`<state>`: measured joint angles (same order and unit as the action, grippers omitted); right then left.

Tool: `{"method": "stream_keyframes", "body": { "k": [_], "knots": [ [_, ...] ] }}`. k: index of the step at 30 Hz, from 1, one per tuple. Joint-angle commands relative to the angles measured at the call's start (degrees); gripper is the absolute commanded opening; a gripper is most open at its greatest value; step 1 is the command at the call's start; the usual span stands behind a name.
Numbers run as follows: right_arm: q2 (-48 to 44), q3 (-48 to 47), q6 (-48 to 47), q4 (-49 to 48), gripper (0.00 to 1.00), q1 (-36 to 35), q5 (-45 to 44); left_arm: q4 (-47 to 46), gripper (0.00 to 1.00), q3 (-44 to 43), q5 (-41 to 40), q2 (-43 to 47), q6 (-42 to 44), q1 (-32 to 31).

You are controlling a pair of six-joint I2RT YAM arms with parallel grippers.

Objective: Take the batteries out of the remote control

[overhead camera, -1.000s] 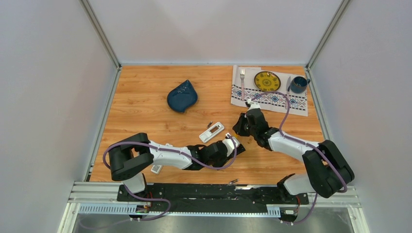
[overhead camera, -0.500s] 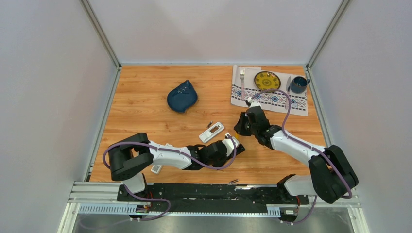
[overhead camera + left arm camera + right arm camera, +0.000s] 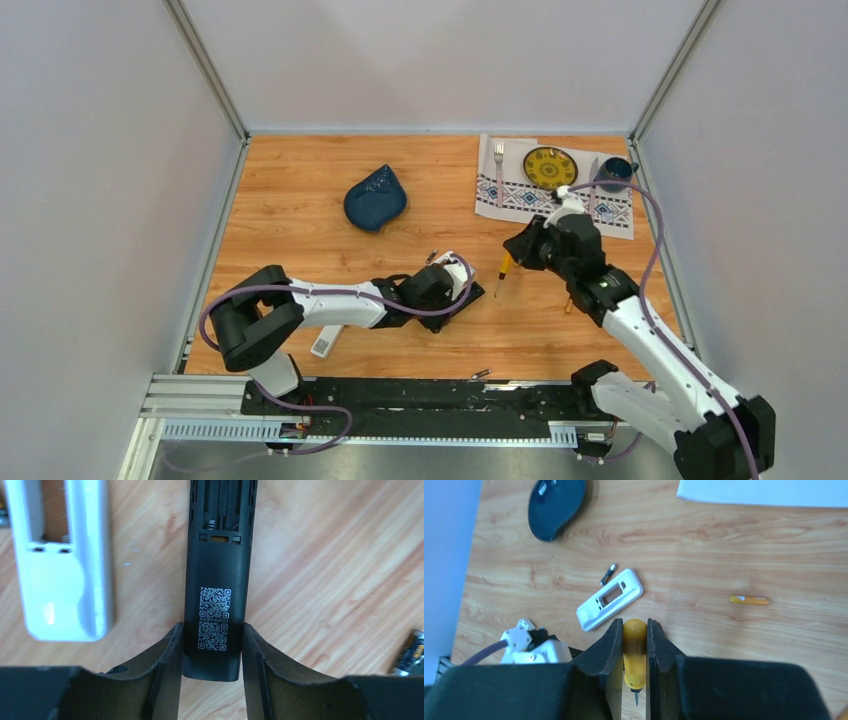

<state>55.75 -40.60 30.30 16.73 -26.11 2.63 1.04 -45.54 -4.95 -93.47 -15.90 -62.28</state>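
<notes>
1. Black remote (image 3: 215,595) is held back-up just over the desk (image 3: 300,190), just right of the white remote (image 3: 65,580) in the left wrist view. Left fingers (image 3: 167,655) clamp its near end from both sides.
2. Its battery bay (image 3: 222,505) is uncovered, with a spring showing. Dark cells seem to sit inside, but the frame edge cuts the bay off, so this is uncertain.
3. White remote's own bay is uncovered and looks empty.
4. Loose on the wood: a dark battery (image 3: 608,573) just beside the white remote's far end, and an orange-gold battery (image 3: 749,600) well off to its right.
5. Right fingers (image 3: 611,640) are closed on the orange-handled screwdriver (image 3: 634,650), tip down, raised off the desk to the right of the white remote.
6. Step in hand, as I judge it: moving the black remote away to set it down. Hold the left grip firm and the remote flat. Lower the tip slowly into the bay, slip it under a cell's end away from the spring, and lever gently so nothing flicks off.
</notes>
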Motion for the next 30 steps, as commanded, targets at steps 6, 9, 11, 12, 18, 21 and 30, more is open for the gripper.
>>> {"method": "stream_keyframes", "body": {
  "k": [6,9,11,12,18,21,30],
  "knots": [
    [-10.5,-0.1,-0.2,2.3,0.0,6.2,0.4,12.3,0.0,-5.2,4.7,9.4,4.2,9.1],
    [-9.8,0.7,-0.2,2.3,0.0,6.6,1.3,13.0,0.0,-4.2,5.9,13.7,4.9,11.8],
    [-8.8,1.5,0.3,1.8,0.0,6.6,2.0,13.6,0.0,-3.5,5.6,16.7,5.1,13.6],
    [-8.6,1.8,0.3,1.5,0.0,6.6,2.3,14.0,0.0,-3.1,5.6,17.6,5.1,14.3],
    [-6.7,2.5,0.3,0.0,0.0,6.7,3.6,15.6,0.0,-1.8,5.6,19.6,6.8,19.1],
    [-6.3,2.3,-0.2,-0.1,0.0,6.7,3.9,15.7,0.0,-3.1,6.3,16.8,8.2,20.7],
    [-5.0,3.2,-0.9,-0.3,0.0,8.0,4.9,15.8,0.0,-9.3,8.8,5.3,11.0,25.0]
  ]
}}
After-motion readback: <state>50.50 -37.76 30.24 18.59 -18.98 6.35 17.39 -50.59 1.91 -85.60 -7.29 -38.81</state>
